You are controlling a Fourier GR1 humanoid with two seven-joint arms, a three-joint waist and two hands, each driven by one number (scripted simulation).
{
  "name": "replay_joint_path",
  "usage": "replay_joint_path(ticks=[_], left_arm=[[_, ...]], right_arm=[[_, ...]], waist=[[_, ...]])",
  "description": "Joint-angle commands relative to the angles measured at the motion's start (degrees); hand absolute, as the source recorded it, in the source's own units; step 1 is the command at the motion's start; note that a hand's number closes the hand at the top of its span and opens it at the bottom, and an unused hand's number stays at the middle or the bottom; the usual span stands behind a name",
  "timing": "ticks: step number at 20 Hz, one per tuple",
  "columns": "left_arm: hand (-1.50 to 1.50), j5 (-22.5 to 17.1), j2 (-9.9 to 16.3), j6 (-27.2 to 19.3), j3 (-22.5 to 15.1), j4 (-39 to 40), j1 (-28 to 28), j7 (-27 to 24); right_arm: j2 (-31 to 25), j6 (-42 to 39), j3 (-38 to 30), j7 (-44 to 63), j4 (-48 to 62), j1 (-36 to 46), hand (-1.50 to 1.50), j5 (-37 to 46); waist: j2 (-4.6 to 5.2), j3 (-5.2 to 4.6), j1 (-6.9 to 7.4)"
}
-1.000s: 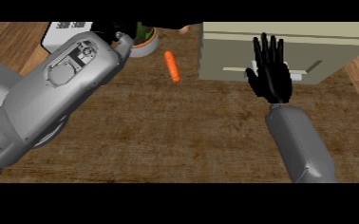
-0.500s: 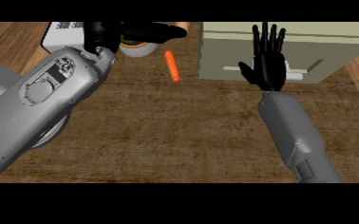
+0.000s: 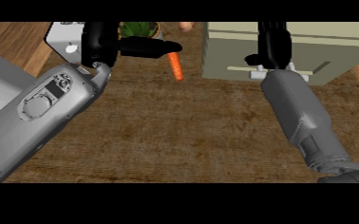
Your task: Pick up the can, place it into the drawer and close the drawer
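- Head view: left hand (image 3: 112, 45) at eleven o'clock, fingers curled, thumb out; whether it holds the can I cannot tell — no can is in view.
- Right hand (image 3: 273, 45) at one o'clock, fingers straight, touching the drawer (image 3: 280, 42).
- A can is probably light, stiff, slippery: grasp its side.

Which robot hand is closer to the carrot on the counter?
The left. The left robot hand is just left of the carrot, its thumb reaching above the carrot's top end. The right robot hand is farther right, over the drawer unit.

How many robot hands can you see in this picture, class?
2. The left hand is at the upper left, near the carrot. The right hand is at the upper right, over the drawer front.
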State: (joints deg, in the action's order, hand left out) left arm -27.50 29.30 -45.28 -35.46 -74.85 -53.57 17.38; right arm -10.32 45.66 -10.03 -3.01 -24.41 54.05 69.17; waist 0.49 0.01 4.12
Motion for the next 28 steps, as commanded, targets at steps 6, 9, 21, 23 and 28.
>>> replay_joint_path(ticks=[6, 9, 21, 23, 28], left_arm=[[-1.50, 0.5, 2.3, 2.2, 1.1, -5.0, 4.7, -1.0], [-1.50, 1.5, 2.3, 2.1, 1.5, -4.1, 5.7, -2.4], [-1.50, 2.4, 1.2, 1.0, 1.4, -6.6, 11.6, -4.2], [-1.50, 1.7, 3.0, 2.9, 2.8, -6.4, 13.5, -5.7], [-1.50, 2.5, 2.6, 2.3, 3.3, -7.7, 16.4, -6.5]], right_arm=[[-3.3, -4.6, -3.1, -2.0, 8.8, 10.3, -1.50, -1.7], [-0.8, -4.2, -4.2, -4.8, 9.2, 10.6, -1.50, -3.6], [3.5, -11.3, -17.9, -21.4, 4.7, 12.1, -1.50, -22.0], [5.5, -13.0, -20.6, -21.9, 4.0, 13.0, -1.50, -25.6], [3.0, -20.4, -26.0, -25.3, 3.9, 13.6, -1.50, -32.5]], waist=[[1.35, 0.14, 2.28], [1.64, 0.17, 1.81], [0.85, 0.22, 0.07], [0.58, 0.14, -0.37], [0.18, 0.08, -1.37]])
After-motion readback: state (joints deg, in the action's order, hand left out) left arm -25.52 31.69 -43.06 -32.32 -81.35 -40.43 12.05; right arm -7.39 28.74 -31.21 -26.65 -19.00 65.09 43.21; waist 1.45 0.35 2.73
